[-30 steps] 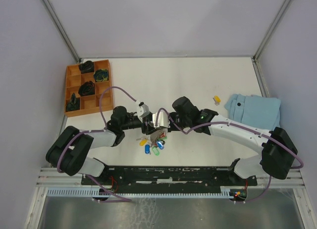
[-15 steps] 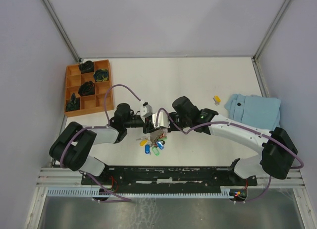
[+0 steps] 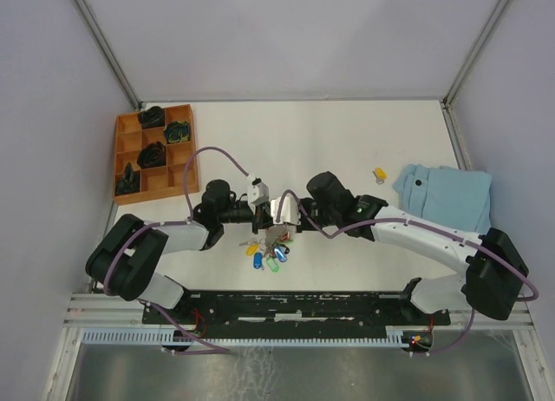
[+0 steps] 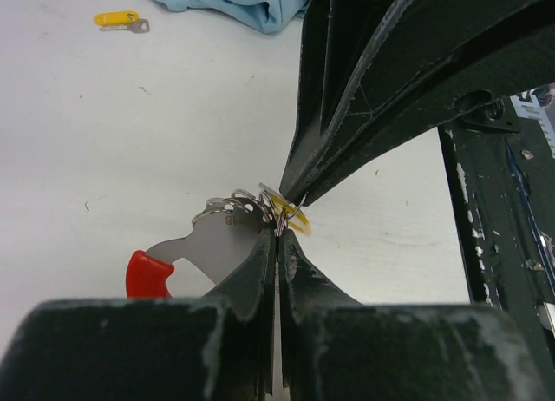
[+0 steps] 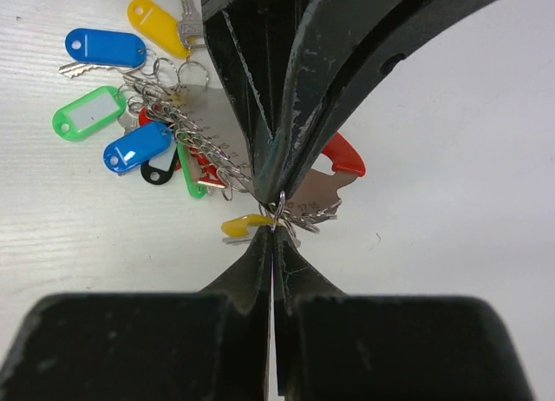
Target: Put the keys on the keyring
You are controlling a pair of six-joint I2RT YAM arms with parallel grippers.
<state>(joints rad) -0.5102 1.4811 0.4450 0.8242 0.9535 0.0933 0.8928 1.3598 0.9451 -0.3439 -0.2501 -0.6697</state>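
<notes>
Both the left pincer and the right pincer were clamped tip to tip on the keyring in the middle of the surface, its tagged keys trailing to the near side, while one loose yellow key lay well apart to the right, nearer the right arm.

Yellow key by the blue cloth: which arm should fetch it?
Probably right: the yellow key lies on its side. Both the left pincer and right pincer grip the keyring, so one must release.
</notes>
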